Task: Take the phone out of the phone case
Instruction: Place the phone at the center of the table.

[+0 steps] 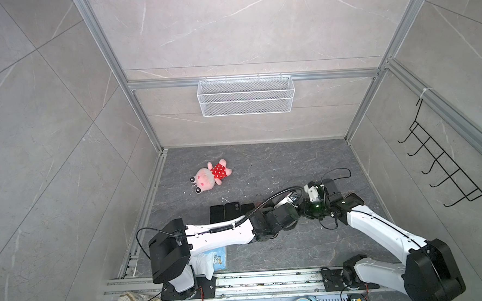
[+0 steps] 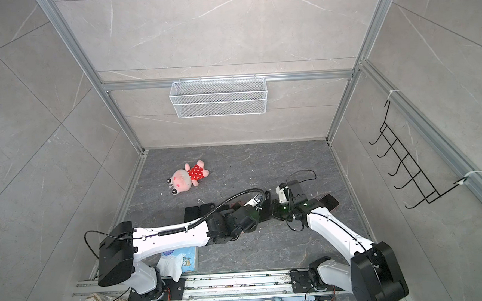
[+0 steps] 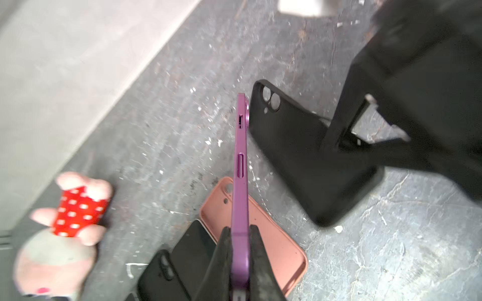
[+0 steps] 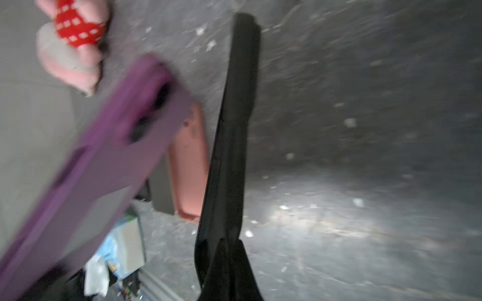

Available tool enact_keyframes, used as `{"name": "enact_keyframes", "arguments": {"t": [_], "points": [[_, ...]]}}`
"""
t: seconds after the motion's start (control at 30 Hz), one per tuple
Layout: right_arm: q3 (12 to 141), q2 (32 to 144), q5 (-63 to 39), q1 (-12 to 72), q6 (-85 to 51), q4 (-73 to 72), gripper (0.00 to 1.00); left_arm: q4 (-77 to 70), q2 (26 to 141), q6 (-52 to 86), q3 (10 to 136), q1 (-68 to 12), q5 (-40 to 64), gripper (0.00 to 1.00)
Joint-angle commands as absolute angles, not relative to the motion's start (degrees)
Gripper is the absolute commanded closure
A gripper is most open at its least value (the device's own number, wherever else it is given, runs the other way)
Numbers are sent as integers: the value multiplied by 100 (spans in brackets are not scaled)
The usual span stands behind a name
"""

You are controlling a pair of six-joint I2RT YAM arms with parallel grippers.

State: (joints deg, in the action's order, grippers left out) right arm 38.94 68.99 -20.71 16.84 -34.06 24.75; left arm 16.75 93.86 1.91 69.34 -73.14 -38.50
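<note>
Left jaws clench one end of the purple-cased phone [image 3: 240, 161], on edge above the pink case [image 3: 276, 250], long axis pointing away from them; right jaws grasp a black case [image 3: 300, 161] near the pink case.

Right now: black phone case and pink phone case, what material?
Black phone case: probably soft silicone or rubbery plastic; dull matte surface, no glare, rounded moulded corners. Pink phone case: similar look, matte silicone or soft plastic, with a raised rim around its empty inside. The look alone cannot settle either.
</note>
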Motion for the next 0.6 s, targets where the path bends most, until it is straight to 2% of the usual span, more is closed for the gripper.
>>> {"name": "enact_keyframes", "arguments": {"t": [0.0, 0.27, 0.57], "points": [[4140, 6974, -1511, 1313, -2871, 3129, 100, 1949, 9682, -168, 7458, -7527, -4555, 100], [4665, 7016, -1909, 413, -2180, 3832, 100, 3158, 11021, -348, 8608, -7862, -5300, 100], [4550, 7165, -2546, 237, -1860, 3914, 100, 4288, 12184, -303, 9566, -8130, -5721, 100]]}}
